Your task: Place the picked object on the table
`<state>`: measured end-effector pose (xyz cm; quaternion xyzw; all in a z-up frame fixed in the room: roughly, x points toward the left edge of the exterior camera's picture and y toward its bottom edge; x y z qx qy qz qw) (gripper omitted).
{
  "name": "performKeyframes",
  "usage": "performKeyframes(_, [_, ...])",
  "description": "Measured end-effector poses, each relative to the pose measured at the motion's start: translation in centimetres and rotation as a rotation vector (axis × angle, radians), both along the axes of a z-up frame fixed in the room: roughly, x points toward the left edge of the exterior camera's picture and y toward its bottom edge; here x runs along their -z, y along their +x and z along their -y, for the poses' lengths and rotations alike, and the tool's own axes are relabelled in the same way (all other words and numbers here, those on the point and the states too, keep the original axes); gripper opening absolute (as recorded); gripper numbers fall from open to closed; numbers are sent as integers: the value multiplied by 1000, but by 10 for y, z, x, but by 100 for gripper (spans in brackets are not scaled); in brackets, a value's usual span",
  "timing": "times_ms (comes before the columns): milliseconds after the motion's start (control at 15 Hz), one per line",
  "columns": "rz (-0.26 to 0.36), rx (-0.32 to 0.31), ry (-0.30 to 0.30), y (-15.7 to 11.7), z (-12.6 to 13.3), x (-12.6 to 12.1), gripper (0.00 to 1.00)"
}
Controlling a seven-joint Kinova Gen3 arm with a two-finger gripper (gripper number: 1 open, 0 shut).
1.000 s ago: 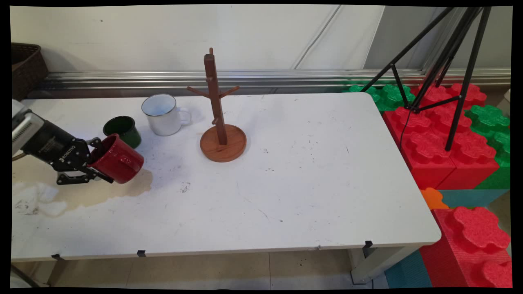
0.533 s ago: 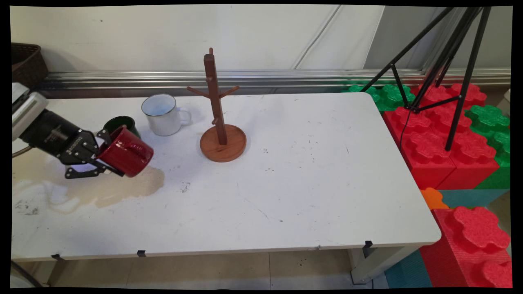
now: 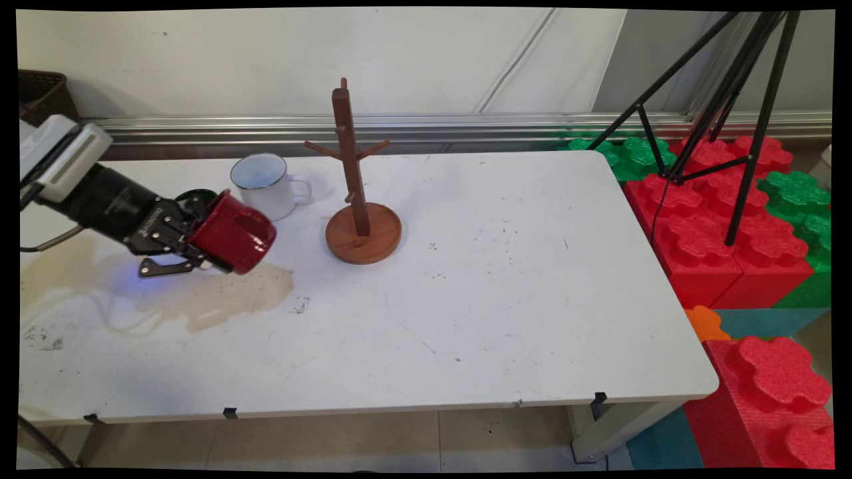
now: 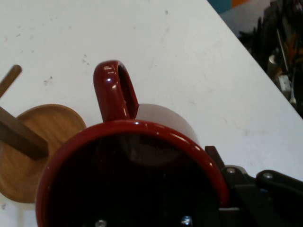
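My tool [image 3: 200, 249] is pinched on the rim of a red mug [image 3: 234, 223], which I hold on its side above the left part of the white desk [image 3: 506, 299], its base pointing to the right across the desk. In the hand view the red mug [image 4: 137, 165] fills the lower part of the picture: I look straight into its dark open mouth, and its handle [image 4: 113, 92] stands up from the top of the rim. One black finger [image 4: 215, 158] lies against the outside of the rim on the right.

Under the mug, on the desk, a pale brown shadow [image 3: 219, 296] spreads toward the left edge. Just behind my tool stands a dark green cup [image 3: 191, 195], mostly hidden by my wrist and the mug. Close to its right stands a white enamel mug [image 3: 261, 187], upright, its handle pointing right. Further right, near the mug I hold but apart from it, stands a wooden mug tree [image 3: 353, 176] on a round base [image 3: 363, 236], with short pegs angled up from its post. In the hand view that round base [image 4: 35, 151] appears at the left, beyond the mug's rim.

Off the desk's right end lie large red and green foam blocks [image 3: 725, 219], with a black tripod [image 3: 725, 93] standing among them. A brown wicker basket [image 3: 41, 96] sits at the far left by the wall.
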<state>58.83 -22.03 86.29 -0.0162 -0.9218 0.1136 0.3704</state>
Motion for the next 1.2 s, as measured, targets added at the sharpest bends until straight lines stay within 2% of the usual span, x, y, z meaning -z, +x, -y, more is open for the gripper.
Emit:
performKeyframes(400, [-78, -90, 50, -26, 21, 2, 0])
performKeyframes(1200, [-144, -204, 126, -67, 53, 21, 0])
